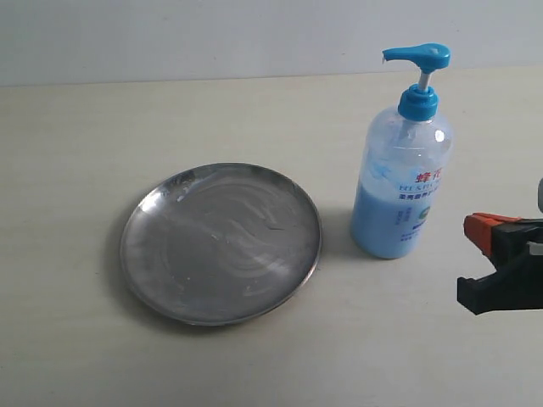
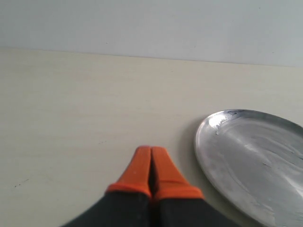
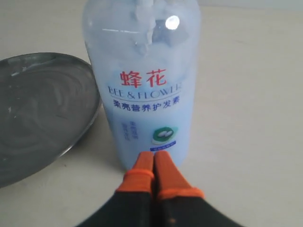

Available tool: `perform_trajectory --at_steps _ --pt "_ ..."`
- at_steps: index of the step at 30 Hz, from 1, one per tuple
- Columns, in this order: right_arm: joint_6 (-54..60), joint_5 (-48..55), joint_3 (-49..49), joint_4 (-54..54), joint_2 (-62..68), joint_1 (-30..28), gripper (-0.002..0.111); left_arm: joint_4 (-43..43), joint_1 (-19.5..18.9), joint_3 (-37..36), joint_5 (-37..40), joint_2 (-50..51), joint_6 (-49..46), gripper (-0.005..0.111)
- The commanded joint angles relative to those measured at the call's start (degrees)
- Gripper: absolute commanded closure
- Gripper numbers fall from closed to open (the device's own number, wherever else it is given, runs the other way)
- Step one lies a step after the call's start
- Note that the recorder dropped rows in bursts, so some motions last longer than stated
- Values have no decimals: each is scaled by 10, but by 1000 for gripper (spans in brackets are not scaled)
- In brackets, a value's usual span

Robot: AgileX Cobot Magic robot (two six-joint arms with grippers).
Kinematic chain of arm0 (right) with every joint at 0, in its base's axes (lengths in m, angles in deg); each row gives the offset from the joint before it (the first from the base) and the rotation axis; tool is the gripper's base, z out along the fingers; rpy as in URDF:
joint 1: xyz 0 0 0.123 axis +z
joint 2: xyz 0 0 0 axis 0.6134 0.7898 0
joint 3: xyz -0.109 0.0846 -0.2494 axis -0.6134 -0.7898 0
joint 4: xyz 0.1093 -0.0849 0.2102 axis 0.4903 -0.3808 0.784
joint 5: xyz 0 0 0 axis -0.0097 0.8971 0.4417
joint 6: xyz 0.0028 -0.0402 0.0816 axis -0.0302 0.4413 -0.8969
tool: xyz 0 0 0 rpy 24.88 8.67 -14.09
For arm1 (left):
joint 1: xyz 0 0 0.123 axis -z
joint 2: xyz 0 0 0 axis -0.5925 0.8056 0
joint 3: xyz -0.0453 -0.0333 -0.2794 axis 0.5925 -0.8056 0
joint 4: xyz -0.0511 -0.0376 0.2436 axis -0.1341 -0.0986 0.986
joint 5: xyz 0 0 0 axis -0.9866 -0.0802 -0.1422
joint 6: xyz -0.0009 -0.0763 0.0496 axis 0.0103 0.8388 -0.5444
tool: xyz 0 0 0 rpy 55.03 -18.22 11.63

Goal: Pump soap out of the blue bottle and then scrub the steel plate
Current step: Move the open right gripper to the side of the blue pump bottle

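Observation:
The steel plate (image 1: 221, 244) lies flat on the table, left of centre, with pale swirly smears across it. No blob of soap shows on it. The blue bottle (image 1: 400, 182) stands upright just right of the plate, its pump head (image 1: 417, 58) up and its spout pointing left. My right gripper (image 1: 477, 231) hovers low to the right of the bottle, shut and empty. In the right wrist view its tips (image 3: 154, 156) are close to the bottle's base (image 3: 144, 94), apart from it. My left gripper (image 2: 151, 151) is shut and empty, well above the table.
The pale table top (image 1: 85, 127) runs back to a white wall (image 1: 170, 34). Only the plate and the bottle stand on it. The left arm is outside the exterior view.

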Motion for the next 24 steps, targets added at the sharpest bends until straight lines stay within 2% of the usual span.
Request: perform_trajectory --at_steps 1,6,8,10,13,14,17,24 --pt "46 -76 -17 29 0 1 108 0 -2 0 -3 -3 1 107" --pt "46 -94 -20 28 0 1 108 0 -2 0 -3 -3 1 107" --pt "46 -94 -20 28 0 1 97 0 -2 0 -3 -3 1 107" --pt "45 -93 -20 28 0 1 74 0 -2 0 -3 -3 1 107" --pt "45 -93 -20 28 9 1 12 0 -2 0 -3 -3 1 107" --pt "46 -96 -20 28 21 1 3 0 -2 0 -3 -3 1 107" --pt "46 -112 -20 32 54 1 4 0 -2 0 -3 -3 1 107" --pt "40 -235 -20 28 155 1 4 0 -2 0 -3 -3 1 107"
